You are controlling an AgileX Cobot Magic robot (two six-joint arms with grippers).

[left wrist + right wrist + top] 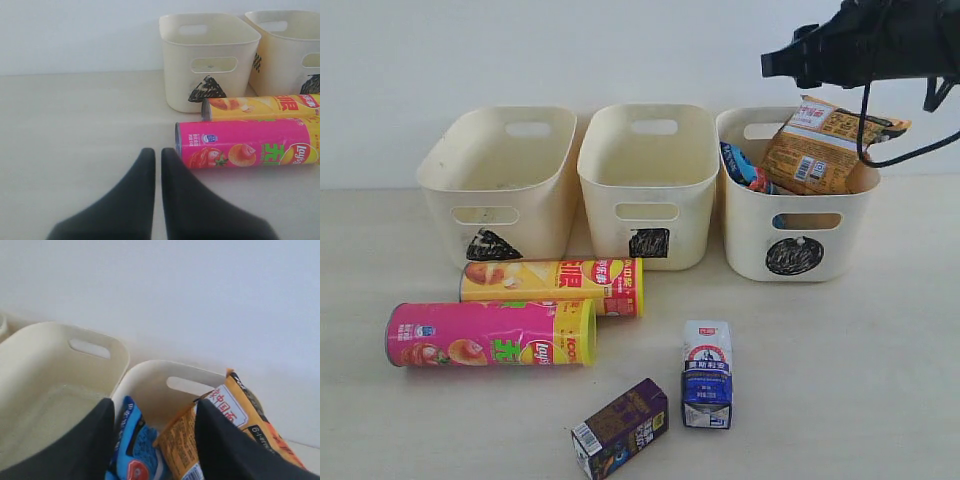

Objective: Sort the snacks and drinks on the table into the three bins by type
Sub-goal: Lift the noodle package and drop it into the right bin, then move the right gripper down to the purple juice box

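Note:
Both crinkly packets stand in the circle-marked bin point(798, 215): the orange-brown one point(825, 150) leans on its right wall, the blue one point(745, 168) sits at its left. My right gripper point(782, 62) hovers open above that bin, holding nothing. In the right wrist view the right gripper point(156, 412) frames the blue packet point(135, 445) and the orange packet point(235, 407). The yellow tube point(555, 285) and pink tube point(490, 335) lie on the table point(840, 360). The white-and-blue carton point(707, 375) and purple carton point(620, 430) lie nearer the front. My left gripper point(157, 152) is shut and empty, held well above the table.
The triangle bin point(500, 180) and square bin point(648, 185) stand behind the tubes with nothing showing inside. A white wall runs behind all the bins. A black cable point(880, 140) hangs from the right arm over the circle bin. The left gripper does not show in the exterior view.

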